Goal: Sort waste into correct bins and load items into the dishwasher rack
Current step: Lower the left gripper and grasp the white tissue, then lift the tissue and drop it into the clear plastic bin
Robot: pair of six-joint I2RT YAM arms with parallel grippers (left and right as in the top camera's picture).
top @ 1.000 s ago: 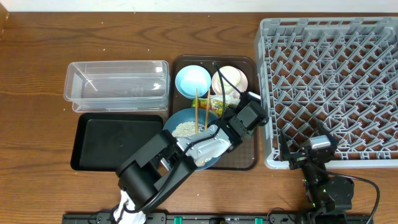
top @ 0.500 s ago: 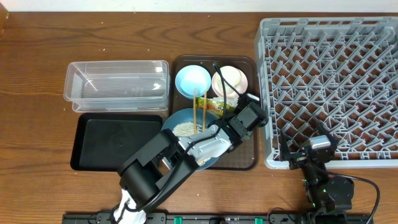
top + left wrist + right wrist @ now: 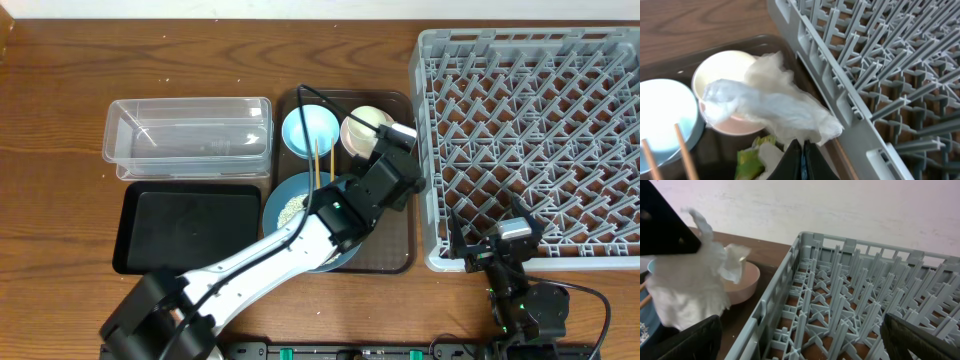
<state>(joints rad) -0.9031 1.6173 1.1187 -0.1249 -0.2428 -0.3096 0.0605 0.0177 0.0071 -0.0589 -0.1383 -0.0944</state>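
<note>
My left gripper is shut on the crumpled white napkin, which hangs above the right end of the brown serving tray, next to the pink bowl. The napkin also shows at the left of the right wrist view. Beneath it lies the yellow-green wrapper. Chopsticks rest across the dark blue bowl, which holds rice scraps. A light blue bowl sits behind. My right gripper stands open at the near-left corner of the grey rack, holding nothing.
A clear tub and a black tray lie left of the serving tray. The rack wall rises close to the right of the held napkin. My left arm stretches diagonally over the dark blue bowl.
The left jaws closed on the napkin and lifted it off the tray. The left arm swung and rose. The right arm stayed still.
</note>
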